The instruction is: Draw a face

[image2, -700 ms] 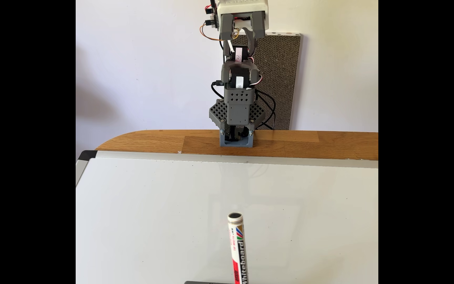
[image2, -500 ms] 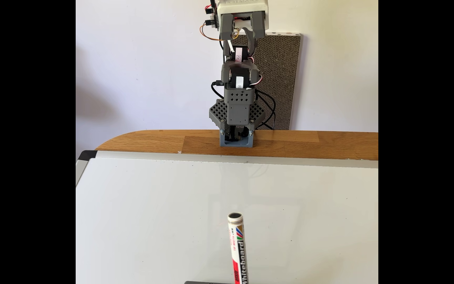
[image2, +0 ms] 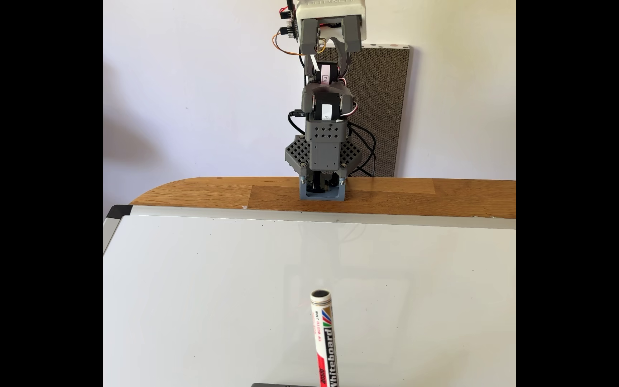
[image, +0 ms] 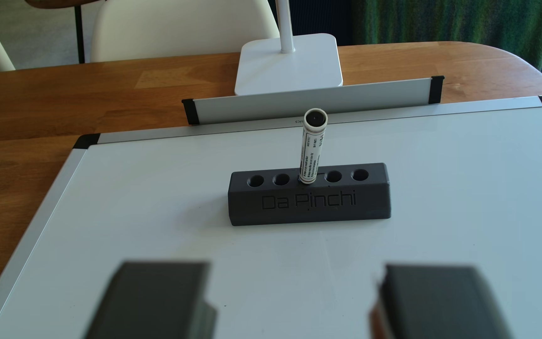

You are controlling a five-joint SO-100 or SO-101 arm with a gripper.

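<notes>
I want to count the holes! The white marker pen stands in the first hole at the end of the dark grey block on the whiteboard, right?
Not quite. The white marker pen stands upright in the middle hole of the dark grey block, with two empty holes on each side, as the other view shows. The block does sit on the whiteboard.
</notes>
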